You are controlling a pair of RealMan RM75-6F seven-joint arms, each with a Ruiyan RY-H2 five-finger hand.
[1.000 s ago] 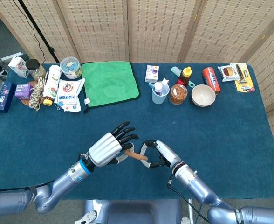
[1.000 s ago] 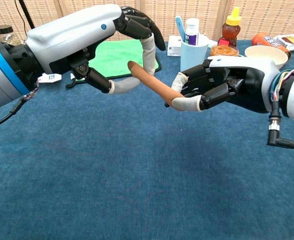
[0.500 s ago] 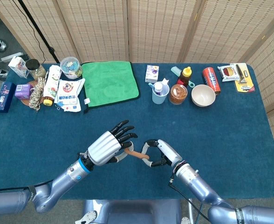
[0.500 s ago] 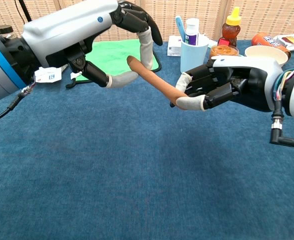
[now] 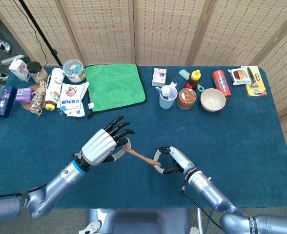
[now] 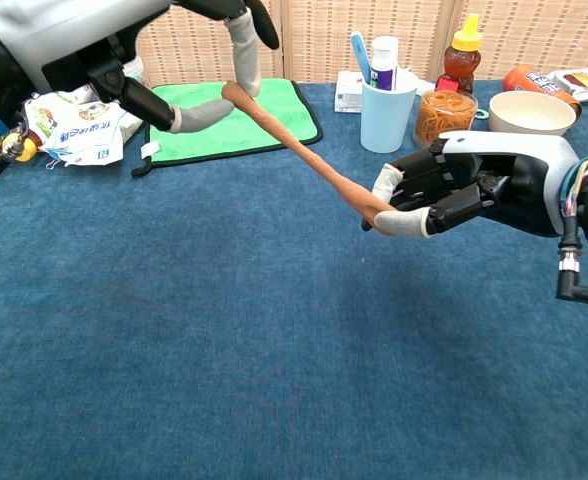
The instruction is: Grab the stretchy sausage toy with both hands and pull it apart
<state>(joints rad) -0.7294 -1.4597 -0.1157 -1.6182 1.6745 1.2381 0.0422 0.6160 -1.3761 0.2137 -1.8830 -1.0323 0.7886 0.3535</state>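
The left hand [image 6: 124, 45] and right hand [image 6: 454, 190] each pinched one end of the sausage toy [image 6: 299, 155], which slanted from upper left to lower right.

One sausage toy [image 5: 139, 156], stretched between two hands: left hand [image 5: 100, 146], right hand [image 5: 175, 161]. One green cloth [image 5: 115, 86], one bowl [image 5: 213, 99], one blue cup [image 5: 167, 98], one honey bottle [image 5: 195, 78].
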